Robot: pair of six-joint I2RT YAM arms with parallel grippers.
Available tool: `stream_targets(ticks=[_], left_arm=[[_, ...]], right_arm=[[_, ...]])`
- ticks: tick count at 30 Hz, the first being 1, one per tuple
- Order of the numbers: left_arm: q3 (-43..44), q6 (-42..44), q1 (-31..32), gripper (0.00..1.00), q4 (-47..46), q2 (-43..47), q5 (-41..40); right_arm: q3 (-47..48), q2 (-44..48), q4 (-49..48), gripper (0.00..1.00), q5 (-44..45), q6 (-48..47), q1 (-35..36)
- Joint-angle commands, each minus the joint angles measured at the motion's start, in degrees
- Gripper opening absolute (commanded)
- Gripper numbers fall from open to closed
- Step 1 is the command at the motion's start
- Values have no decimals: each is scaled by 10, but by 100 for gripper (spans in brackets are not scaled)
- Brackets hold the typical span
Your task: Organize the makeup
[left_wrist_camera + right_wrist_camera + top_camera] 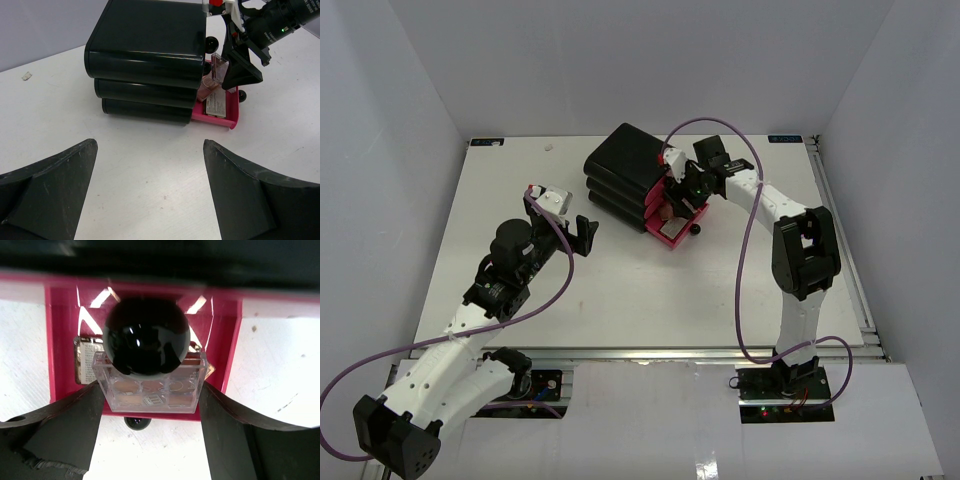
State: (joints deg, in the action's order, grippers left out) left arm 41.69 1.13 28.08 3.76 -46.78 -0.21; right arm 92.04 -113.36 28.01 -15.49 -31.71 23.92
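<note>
**One palette poised over the open drawer**

The right gripper (680, 190) is clenched on a clear-cased palette (152, 390). It holds the palette on edge just above the pulled-out pink drawer (231, 111) at the bottom of the black box (150, 45). A flat case (216, 104) lies in that drawer. The step in hand looks like stowing the palette. Next it needs lowering past the round knob (145, 335) close by, then releasing. The left gripper (150, 145) hangs spread wide and empty, well apart.

Bright, even light; glare spots on the soft-focus knob (146, 335).
</note>
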Motion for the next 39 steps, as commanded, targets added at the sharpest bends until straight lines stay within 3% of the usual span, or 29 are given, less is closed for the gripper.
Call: stream_targets(ticks=[1, 7, 21, 28, 36, 39], left_arm=[[-1, 5, -4, 98, -12, 2, 2], [-1, 5, -4, 98, -12, 2, 1], [-1, 5, -4, 98, -12, 0, 1], [-3, 6, -4, 98, -14, 0, 25], [-10, 17, -3, 98, -31, -6, 180], [-6, -3, 1, 95, -32, -28, 234]], right_arm=[[-20, 2, -19, 54, 10, -3, -1], [-30, 8, -20, 56, 12, -6, -6], [-7, 4, -24, 87, 26, -6, -6], [-24, 39, -25, 91, 9, -5, -11], [-96, 168, 24, 87, -206, -7, -87], [-154, 229, 18, 78, -273, 8, -142]])
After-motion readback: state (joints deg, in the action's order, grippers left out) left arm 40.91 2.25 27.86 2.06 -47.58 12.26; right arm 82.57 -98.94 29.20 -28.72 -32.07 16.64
